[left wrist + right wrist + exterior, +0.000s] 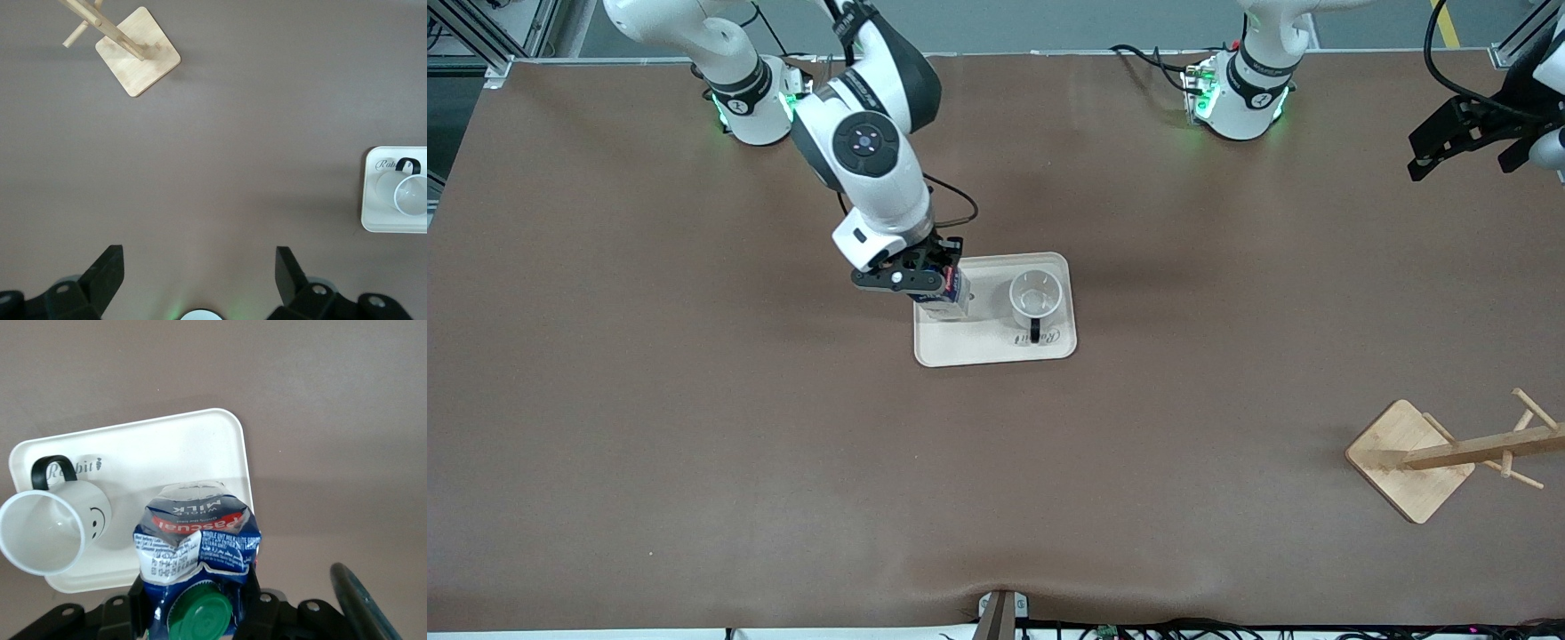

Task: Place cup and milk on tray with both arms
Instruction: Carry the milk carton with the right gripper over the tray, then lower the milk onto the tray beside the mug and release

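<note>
Your right gripper was clamped on the small dark blue milk carton with the green round cap, fingers pressed into its dented sides, over the right arm's end of the cream rectangular tray with rounded corners. From the front view you couldn't tell whether the carton's white bottom was touching the tray or just above it. The small white mug with a black handle and a black smiley face stood upright on that same tray, toward the left arm's end, beside the carton but apart from it, handle pointing toward the front camera over the script lettering. Your left gripper hung high over bare brown table at the left arm's end, well apart from the tray, fingers spread wide with nothing between them; that arm was waiting. The wooden rack with a square base stood near the left arm's end, nearer the front camera than the tray.
</note>
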Tool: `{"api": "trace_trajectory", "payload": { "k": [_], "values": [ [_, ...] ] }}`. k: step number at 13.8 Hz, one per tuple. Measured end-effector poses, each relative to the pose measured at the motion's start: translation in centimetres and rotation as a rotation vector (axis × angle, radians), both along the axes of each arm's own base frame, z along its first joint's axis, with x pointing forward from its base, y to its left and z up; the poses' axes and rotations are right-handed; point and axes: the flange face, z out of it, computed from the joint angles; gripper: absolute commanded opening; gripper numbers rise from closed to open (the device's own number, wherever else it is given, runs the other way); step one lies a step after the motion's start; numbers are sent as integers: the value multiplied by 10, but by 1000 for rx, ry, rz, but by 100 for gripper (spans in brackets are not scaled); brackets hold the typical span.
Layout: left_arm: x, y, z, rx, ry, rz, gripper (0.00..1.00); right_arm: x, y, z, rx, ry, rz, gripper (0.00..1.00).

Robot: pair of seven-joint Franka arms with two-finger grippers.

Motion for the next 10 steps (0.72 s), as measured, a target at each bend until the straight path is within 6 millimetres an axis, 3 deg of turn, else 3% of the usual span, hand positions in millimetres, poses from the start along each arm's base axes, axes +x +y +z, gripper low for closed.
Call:
{"api": "trace_trajectory", "payload": {
  "k": [2,3,4,10],
  "values": [
    [-2,2,-1,1,17,3,100,-9,15,-12,-50,-26,8,42],
    [-3,2,-1,2,21,5,100,-12,18,-14,-59,-30,7,65],
    [-3,2,-2,2,24,5,100,-12,19,-15,-61,-32,5,97],
    [-3,1,-8,4,40,3,100,-7,16,-13,-65,-42,-27,100]
  ]
}}
